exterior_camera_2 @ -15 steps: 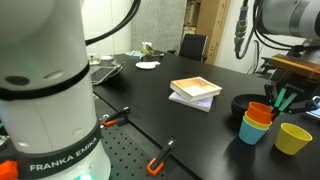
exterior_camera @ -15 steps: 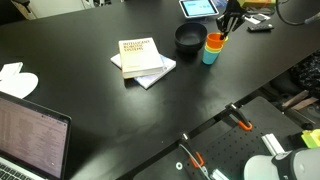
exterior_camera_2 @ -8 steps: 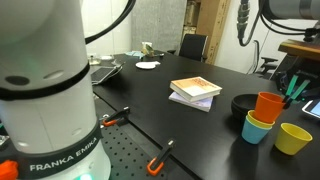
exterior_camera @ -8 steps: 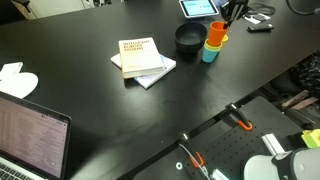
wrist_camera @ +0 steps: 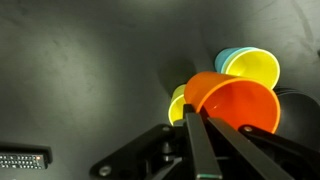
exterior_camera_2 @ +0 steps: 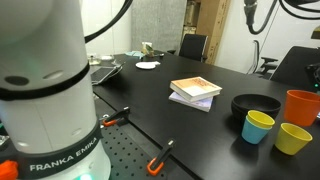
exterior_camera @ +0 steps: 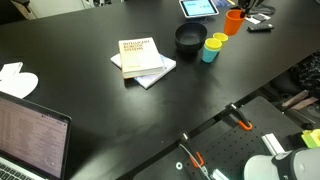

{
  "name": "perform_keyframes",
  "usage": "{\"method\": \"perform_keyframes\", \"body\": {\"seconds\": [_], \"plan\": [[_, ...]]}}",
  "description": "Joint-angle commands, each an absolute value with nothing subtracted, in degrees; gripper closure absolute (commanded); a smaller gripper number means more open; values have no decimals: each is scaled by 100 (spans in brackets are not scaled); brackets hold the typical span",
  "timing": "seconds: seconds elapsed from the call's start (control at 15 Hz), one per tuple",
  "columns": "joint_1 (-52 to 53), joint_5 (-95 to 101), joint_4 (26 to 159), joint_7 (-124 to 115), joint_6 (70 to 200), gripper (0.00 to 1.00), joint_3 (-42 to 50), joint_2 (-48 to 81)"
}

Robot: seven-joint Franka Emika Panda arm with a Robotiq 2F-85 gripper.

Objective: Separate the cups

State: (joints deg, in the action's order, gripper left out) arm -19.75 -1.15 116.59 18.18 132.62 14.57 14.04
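Clasping the orange cup by its rim, claw above the dark table.

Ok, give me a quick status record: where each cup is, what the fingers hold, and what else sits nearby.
orange cup: held at its rim by the gripper, apart from the other cups, appears lifted off the table
teal cup: upright on the table, yellow showing inside it, possibly a nested cup
yellow cup: upright on its own, beside the teal cup
black bowl: behind the cups, nothing touching it
books: stacked, well away from the cups
left to do: set the orange cup down; check the teal cup
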Motion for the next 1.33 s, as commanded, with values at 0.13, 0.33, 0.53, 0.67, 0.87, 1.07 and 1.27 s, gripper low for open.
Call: {"method": "perform_keyframes", "body": {"seconds": [0.13, 0.33, 0.53, 0.67, 0.87, 1.07, 1.27], "plan": [[-2177, -97, 11624, 1848, 13524, 95, 1599, 1687], [-2341, -326, 11726, 2026, 14076, 95, 1506, 1966], [-2449, -393, 11776, 2054, 14445, 95, 1427, 2282], [-2502, -406, 11780, 2074, 14606, 95, 1360, 2468], [-2634, -542, 11794, 2193, 14873, 95, 1156, 2632], [-2692, -535, 11789, 2221, 15031, 90, 1038, 2728], [-2685, -454, 11772, 2144, 15064, 63, 1041, 2759]]}}
